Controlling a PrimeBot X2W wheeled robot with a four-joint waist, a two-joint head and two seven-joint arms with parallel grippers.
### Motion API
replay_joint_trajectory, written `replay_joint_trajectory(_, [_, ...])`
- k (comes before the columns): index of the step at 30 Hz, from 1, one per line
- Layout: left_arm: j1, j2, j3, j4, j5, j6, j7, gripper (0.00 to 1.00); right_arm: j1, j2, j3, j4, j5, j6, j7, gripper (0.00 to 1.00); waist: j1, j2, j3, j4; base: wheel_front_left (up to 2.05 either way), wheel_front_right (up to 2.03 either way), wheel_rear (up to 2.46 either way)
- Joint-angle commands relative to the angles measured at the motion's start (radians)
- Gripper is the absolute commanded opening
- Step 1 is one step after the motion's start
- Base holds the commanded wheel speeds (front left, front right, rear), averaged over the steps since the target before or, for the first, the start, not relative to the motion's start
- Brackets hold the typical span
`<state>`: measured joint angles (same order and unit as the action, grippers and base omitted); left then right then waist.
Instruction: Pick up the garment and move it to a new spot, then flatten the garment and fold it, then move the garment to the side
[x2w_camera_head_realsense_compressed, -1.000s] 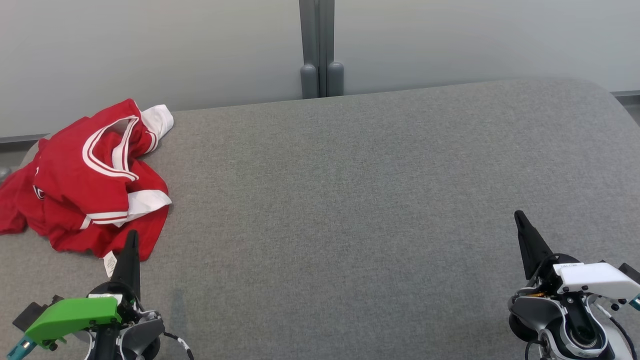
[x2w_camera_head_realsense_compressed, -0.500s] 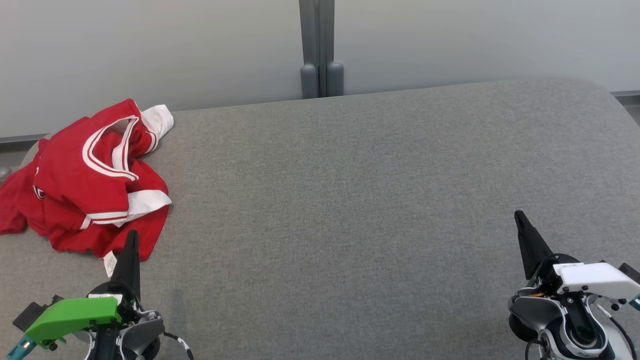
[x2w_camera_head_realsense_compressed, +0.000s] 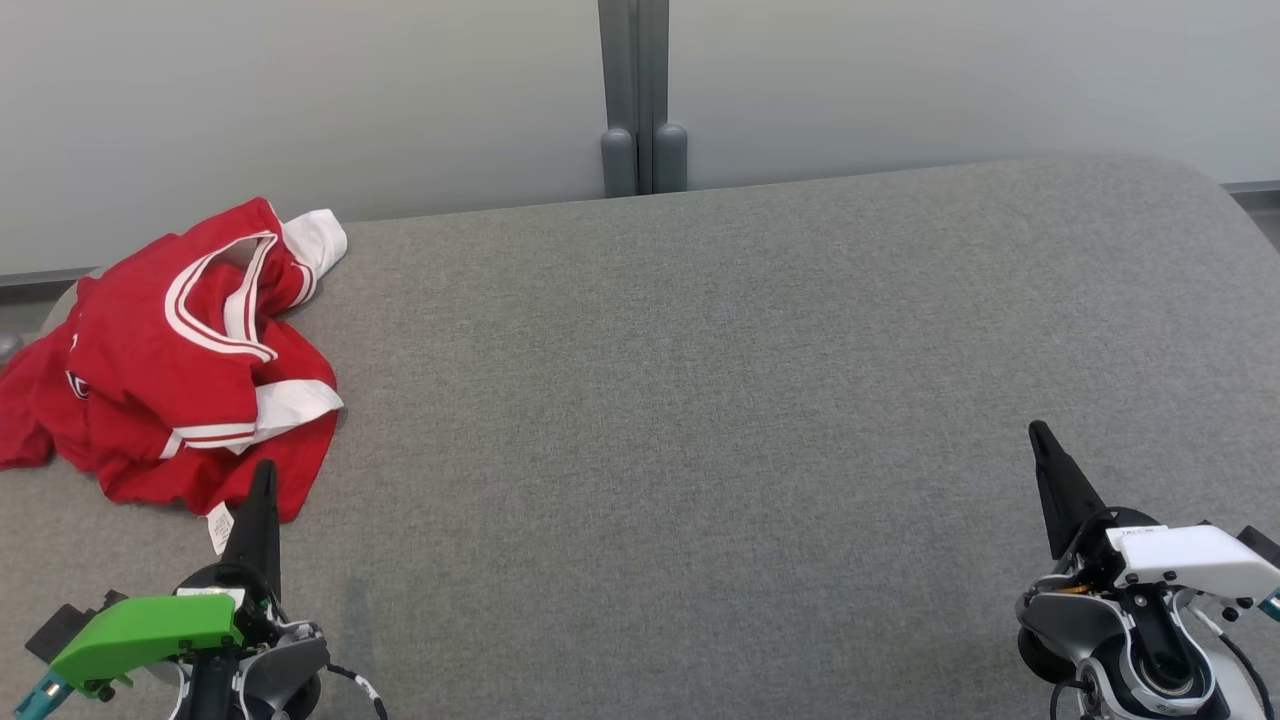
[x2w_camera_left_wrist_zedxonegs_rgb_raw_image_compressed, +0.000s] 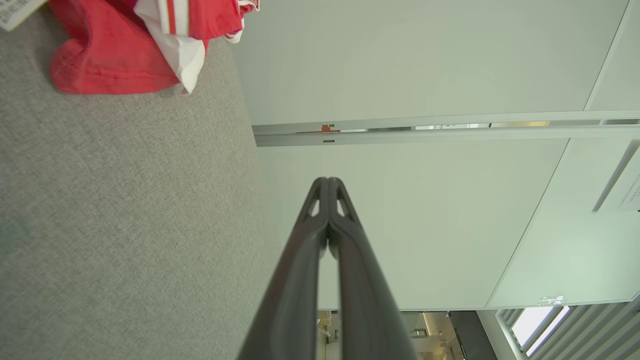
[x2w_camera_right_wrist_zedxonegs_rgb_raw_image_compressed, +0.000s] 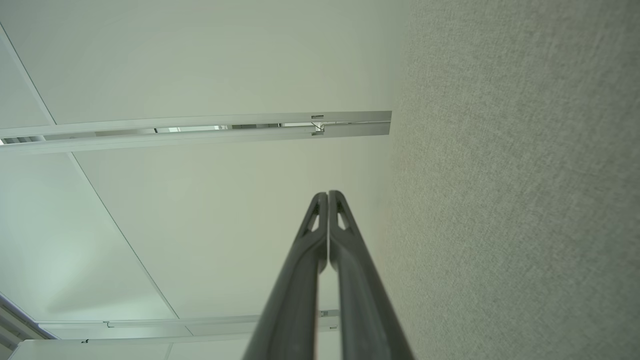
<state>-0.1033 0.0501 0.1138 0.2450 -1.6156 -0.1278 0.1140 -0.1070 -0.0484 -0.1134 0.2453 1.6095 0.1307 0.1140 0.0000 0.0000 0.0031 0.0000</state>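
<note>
A crumpled red garment (x2w_camera_head_realsense_compressed: 170, 370) with white stripes and white cuffs lies at the far left of the grey table (x2w_camera_head_realsense_compressed: 700, 400), partly over the left edge. Its hem and a white tag also show at the top left of the left wrist view, garment (x2w_camera_left_wrist_zedxonegs_rgb_raw_image_compressed: 115, 55). My left gripper (x2w_camera_head_realsense_compressed: 263, 470) is shut and empty, its tip just in front of the garment's near hem. At the lower right my right gripper (x2w_camera_head_realsense_compressed: 1036, 430) is shut and empty, far from the garment. Both pairs of fingers press together in the wrist views, left gripper (x2w_camera_left_wrist_zedxonegs_rgb_raw_image_compressed: 327, 181), right gripper (x2w_camera_right_wrist_zedxonegs_rgb_raw_image_compressed: 327, 194).
A pale wall with a grey vertical post (x2w_camera_head_realsense_compressed: 635, 100) stands right behind the table's far edge. Bare grey fabric surface (x2w_camera_right_wrist_zedxonegs_rgb_raw_image_compressed: 525, 175) stretches between the two grippers and to the right.
</note>
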Motion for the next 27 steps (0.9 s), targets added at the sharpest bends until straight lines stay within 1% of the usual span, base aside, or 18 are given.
replay_joint_trajectory(1, [-0.014, 0.001, 0.001, 0.001, 0.005, -0.006, 0.002, 0.0, -0.006, -0.004, 0.0, 0.001, 0.007, 0.0, 0.003, 0.0, 0.0, 0.0, 0.0, 0.0, 0.0, 0.0, 0.0])
replay_joint_trajectory(11, [-0.014, 0.001, 0.001, 0.001, 0.005, -0.006, 0.002, 0.0, -0.006, -0.004, 0.0, 0.001, 0.007, 0.0, 0.003, 0.0, 0.0, 0.0, 0.0, 0.0, 0.0, 0.0, 0.0])
replay_joint_trajectory(12, [0.0, 0.0, 0.0, 0.001, 0.0, 0.0, 0.0, 1.0, 0.0, 0.0, 0.0, 0.001, 0.0, 0.0, 0.0, 1.0, 0.0, 0.0, 0.0, 0.0, 0.0, 0.0, 0.0])
replay_joint_trajectory(14, [0.011, -0.003, -0.002, 0.016, 0.0, 0.001, -0.001, 1.0, 0.011, 0.004, 0.001, 0.016, -0.001, 0.0, -0.001, 1.0, 0.0, 0.0, 0.0, 0.0, 0.0, 0.0, 0.0])
replay_joint_trajectory(20, [0.018, -0.003, -0.026, 0.006, 0.011, 0.001, -0.032, 1.0, 0.023, 0.004, 0.019, 0.003, -0.024, 0.0, -0.032, 1.0, 0.0, 0.0, 0.0, 0.001, 0.0, 0.0, 0.0])
replay_joint_trajectory(24, [0.023, -0.002, -0.041, 0.001, 0.026, 0.0, -0.052, 1.0, 0.03, 0.003, 0.024, -0.006, -0.065, 0.0, -0.052, 1.0, 0.0, 0.0, 0.0, 0.001, 0.0, 0.0, 0.0])
replay_joint_trajectory(27, [0.026, -0.001, -0.045, 0.001, 0.064, 0.0, -0.066, 1.0, 0.035, 0.003, 0.027, -0.016, -0.122, 0.0, -0.066, 1.0, 0.0, 0.0, 0.0, 0.002, 0.0, 0.0, 0.0])
